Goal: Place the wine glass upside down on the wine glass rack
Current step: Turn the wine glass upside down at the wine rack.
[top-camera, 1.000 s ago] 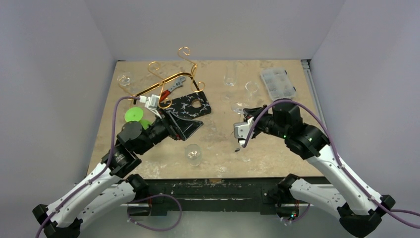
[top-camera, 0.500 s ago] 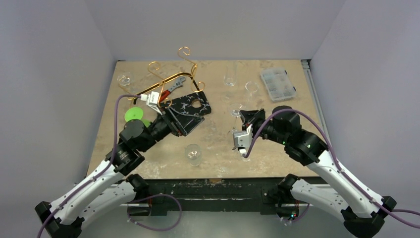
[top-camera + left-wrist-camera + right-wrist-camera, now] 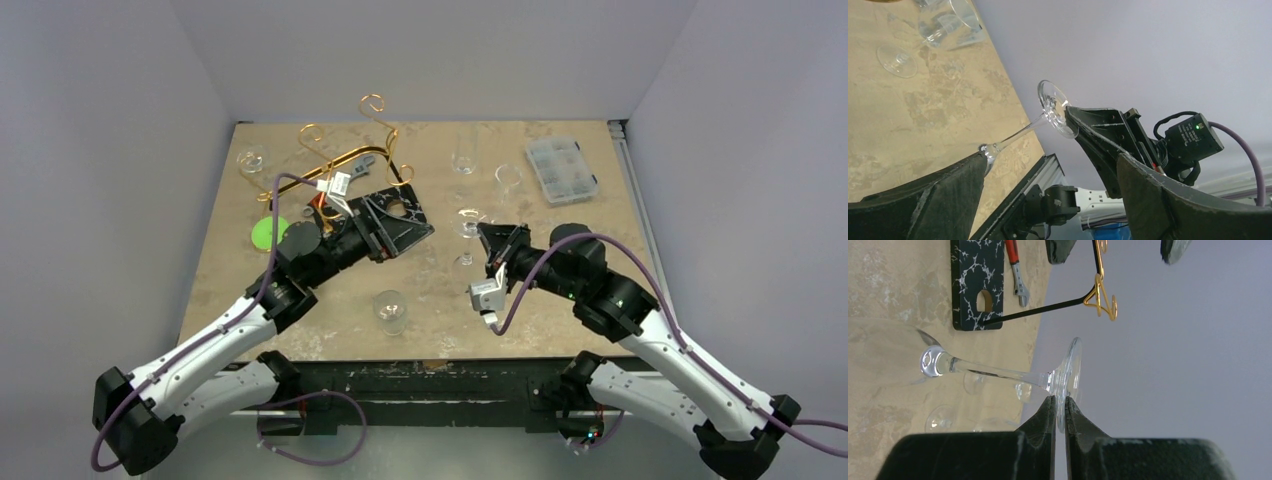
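Right gripper, mine: fingers pressed together on the rim of the wine glass foot, pinching that disc edge-on. I carry the glass off the table just right of centre, stem roughly level in the wrist view and bowl pointing away from my fingers.

Left gripper, mine: fingers wide apart, holding nothing, hanging over the black board at about 10 o'clock from the glass. Its camera looks straight at the glass foot.

Rack: gold wire with scroll loops, standing at 11 o'clock on the table, well apart from the glass. No glass hangs on it.

Also present: a wrench beside the board; a short tumbler at 6 o'clock near the table edge; green discs at 9 o'clock; a clear compartment box at 2 o'clock; several other glasses along the far side.

Step in hand, as I judge it: carry, with the glass gripped and lifted but not yet at the rack.

Next move calls for: handing the glass over to my left gripper near the centre, then letting go with the right. My open left gripper is coming to the glass and should take it by the foot.
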You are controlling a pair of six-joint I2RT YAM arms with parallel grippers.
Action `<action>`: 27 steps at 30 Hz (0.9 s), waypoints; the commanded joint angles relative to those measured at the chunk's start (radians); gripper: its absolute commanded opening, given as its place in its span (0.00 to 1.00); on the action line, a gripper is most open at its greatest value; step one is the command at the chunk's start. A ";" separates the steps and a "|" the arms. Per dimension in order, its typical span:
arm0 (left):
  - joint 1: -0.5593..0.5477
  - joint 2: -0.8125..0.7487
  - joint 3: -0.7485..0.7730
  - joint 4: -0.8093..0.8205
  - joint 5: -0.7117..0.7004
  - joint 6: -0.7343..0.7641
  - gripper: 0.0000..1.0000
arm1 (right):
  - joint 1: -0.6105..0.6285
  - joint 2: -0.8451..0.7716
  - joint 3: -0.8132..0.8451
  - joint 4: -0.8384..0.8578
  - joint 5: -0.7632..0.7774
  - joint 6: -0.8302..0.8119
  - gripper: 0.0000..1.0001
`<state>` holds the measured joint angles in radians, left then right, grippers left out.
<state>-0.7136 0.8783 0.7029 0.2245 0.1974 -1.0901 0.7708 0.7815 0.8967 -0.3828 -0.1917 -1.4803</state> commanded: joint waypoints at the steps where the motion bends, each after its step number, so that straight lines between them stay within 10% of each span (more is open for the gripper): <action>1: 0.006 0.056 0.035 0.144 0.037 -0.095 0.96 | 0.030 -0.027 -0.016 0.146 -0.001 -0.077 0.00; 20: 0.006 0.204 0.041 0.336 0.145 -0.245 0.40 | 0.108 -0.023 -0.111 0.297 0.017 -0.149 0.00; 27: 0.006 0.212 0.046 0.332 0.184 -0.250 0.35 | 0.113 -0.031 -0.123 0.311 0.015 -0.168 0.00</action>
<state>-0.7090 1.0973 0.7029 0.4881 0.3321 -1.3266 0.8749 0.7731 0.7780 -0.1829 -0.1902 -1.6020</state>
